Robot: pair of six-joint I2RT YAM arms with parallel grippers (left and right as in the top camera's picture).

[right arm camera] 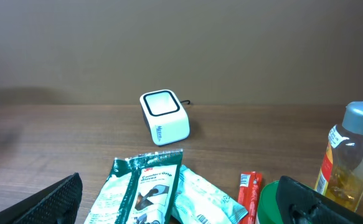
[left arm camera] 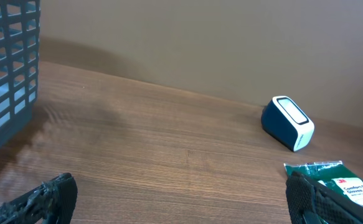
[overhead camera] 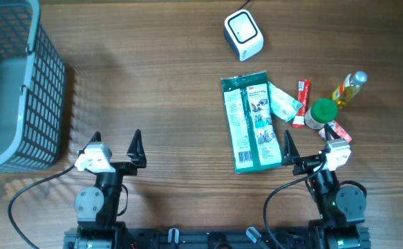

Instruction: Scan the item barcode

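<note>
Beside the green packet (overhead camera: 251,121), a sachet (overhead camera: 284,104) is lying against it. With the right claw (overhead camera: 307,144) and left claw (overhead camera: 116,138) hanging spread and empty, a grab is risking catching both.

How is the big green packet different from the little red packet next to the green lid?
The green packet is much bigger and wider, while the red packet is a thin little strip. The green packet has a picture and writing on white panels, but the red packet is mostly plain red. Both lie flat on the table, with their long sides running the same way.
</note>
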